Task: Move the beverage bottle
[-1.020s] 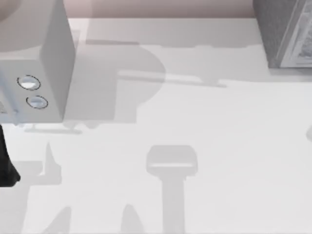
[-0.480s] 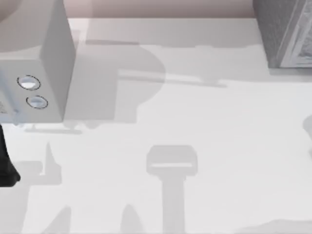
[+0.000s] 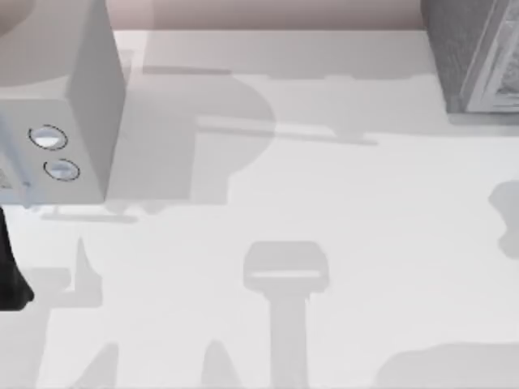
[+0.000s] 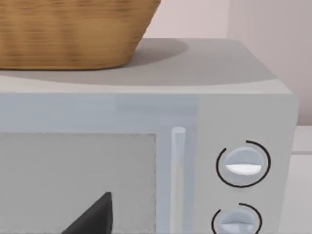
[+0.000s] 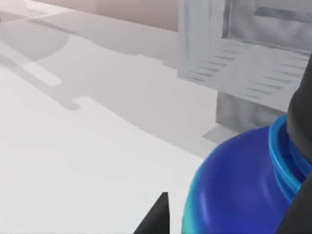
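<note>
Glossy blue, the rounded beverage bottle (image 5: 239, 190) sits pinched in my right gripper (image 5: 229, 214) above the smooth white counter (image 5: 73, 161).

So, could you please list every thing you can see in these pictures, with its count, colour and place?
beverage bottle: one, blue shoulder with a turquoise edge lower down, close to the right wrist camera, above the white table.
microwave: one, light grey with two round knobs, at the table's far left.
basket: one, woven brown, on top of the microwave.
grey cabinet: one, grey with pale slatted shelves, at the table's far right corner.
table: one, white, with grey shadows across it.
left gripper: one dark fingertip, facing the microwave door.
right gripper: dark fingers either side of the bottle; grip not clear.
</note>
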You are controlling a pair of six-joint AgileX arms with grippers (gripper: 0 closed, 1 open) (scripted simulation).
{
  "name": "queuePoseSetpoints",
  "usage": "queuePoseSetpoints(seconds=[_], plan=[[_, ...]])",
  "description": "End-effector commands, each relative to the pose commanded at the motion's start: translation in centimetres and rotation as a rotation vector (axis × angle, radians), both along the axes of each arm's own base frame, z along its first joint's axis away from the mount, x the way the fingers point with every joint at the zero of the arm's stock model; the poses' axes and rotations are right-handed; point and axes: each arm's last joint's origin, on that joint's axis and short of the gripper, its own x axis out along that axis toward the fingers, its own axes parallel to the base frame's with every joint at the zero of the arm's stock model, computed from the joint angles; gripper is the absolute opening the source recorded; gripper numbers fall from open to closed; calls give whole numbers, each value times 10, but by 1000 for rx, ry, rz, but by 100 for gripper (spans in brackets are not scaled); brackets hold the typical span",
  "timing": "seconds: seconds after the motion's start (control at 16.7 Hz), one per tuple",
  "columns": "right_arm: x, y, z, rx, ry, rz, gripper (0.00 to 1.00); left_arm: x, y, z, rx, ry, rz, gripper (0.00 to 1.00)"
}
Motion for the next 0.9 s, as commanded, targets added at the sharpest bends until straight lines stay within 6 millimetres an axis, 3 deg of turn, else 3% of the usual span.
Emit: queuePoseSetpoints(seconds=[0.78,0.9], plan=[[0,0,0,0,0,0,98,0,0,0,0,0,0,100],[0,0,0,0,0,0,100,0,0,0,0,0,0,100]])
